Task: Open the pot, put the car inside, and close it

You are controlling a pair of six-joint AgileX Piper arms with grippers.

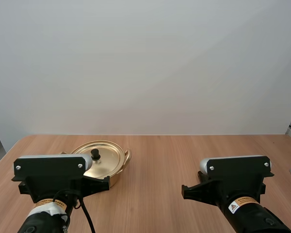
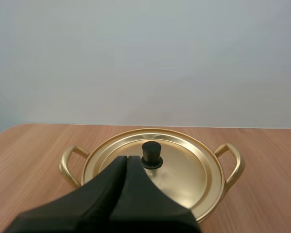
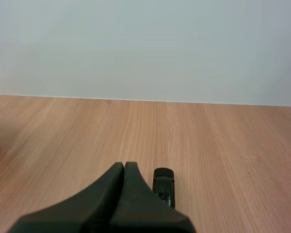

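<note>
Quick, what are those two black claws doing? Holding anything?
Left claw: closed, holding nothing, by the round golden metal pot.
Right claw: closed, holding nothing, beside the small black toy car.

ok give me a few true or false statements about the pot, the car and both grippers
1. The lid sits on the pot. True.
2. The left gripper is clamped on the lid's knob. False: it is shut on nothing, close to the knob.
3. The car is inside the pot. False: it lies on the table beside the right gripper.
4. The right gripper is shut on nothing. True.
</note>
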